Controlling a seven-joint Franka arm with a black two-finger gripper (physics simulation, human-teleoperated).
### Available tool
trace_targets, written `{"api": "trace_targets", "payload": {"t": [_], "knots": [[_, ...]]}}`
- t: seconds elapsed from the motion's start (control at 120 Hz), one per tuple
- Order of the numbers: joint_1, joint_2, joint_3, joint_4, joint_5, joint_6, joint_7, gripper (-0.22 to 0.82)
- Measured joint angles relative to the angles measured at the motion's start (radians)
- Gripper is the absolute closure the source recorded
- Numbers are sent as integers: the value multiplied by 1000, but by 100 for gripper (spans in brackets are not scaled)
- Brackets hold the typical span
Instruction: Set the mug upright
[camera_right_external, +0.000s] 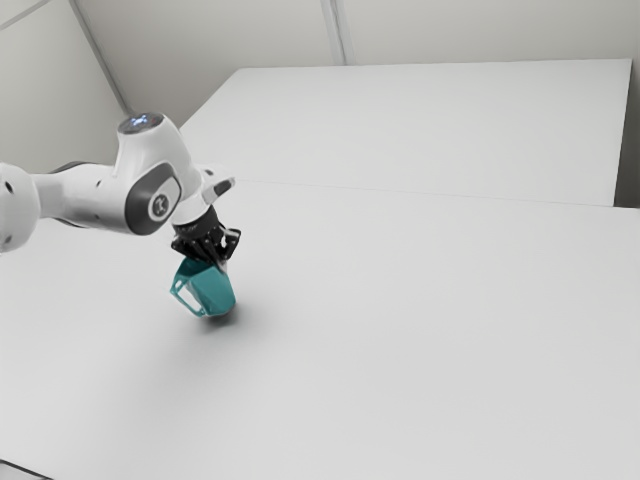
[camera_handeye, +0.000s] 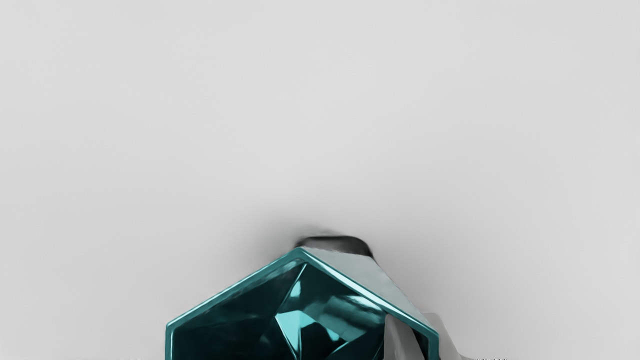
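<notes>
The gripper (camera_right_external: 220, 265) points down at the rim of the teal mug (camera_right_external: 209, 288) in the exterior view. The mug is faceted and tilted, its handle (camera_right_external: 183, 298) toward the exterior view's left. Its open end faces up toward the hand. In the wrist view, the gripper (camera_handeye: 426, 334) has one finger inside the mug (camera_handeye: 225, 300) and the other outside, with the mug's wall pinched between them. A dark shadow lies close below the mug's base; whether the base touches the table cannot be told.
The wide, pale table (camera_right_external: 420, 330) extends around the mug. Behind it stands a large white panel or surface (camera_right_external: 420, 130). A dark-edged thing (camera_right_external: 25, 470) shows at the exterior view's lower left corner.
</notes>
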Motion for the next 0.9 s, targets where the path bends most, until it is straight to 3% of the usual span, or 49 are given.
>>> {"api": "trace_targets", "payload": {"t": [0.208, 0.35, 0.458, 0.6, 0.733, 0.9], "knots": [[-56, 42, -5, 1, 27, 5, -153, 79], [7, 56, -6, 3, 36, 7, -233, 78], [74, 52, -31, 9, 75, 2, -280, 53], [53, 44, -37, 10, 95, -3, -331, 28], [31, 37, -57, 12, 101, -15, -377, 15], [9, 30, -70, 13, 104, -30, -430, 7]]}}
